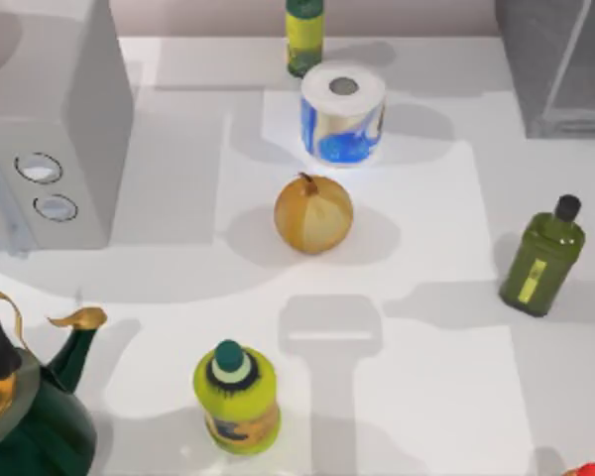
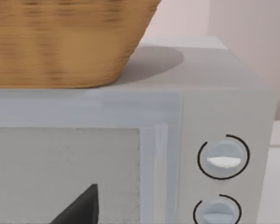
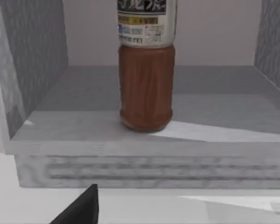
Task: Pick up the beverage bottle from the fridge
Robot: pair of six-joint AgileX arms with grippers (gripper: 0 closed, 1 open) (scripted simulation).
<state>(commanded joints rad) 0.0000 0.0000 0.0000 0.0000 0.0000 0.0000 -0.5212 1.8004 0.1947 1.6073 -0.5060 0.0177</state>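
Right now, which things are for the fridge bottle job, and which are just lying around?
For the job: beverage bottle, fridge, right gripper facing it.

Just lying about: microwave, basket, onion, paper roll, olive-green bottle, yellow-green bottle, teapot; left gripper by microwave.

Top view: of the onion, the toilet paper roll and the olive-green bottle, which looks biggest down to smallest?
1. Toilet paper roll.
2. Onion, only slightly smaller; close call.
3. Olive-green bottle, narrowest.
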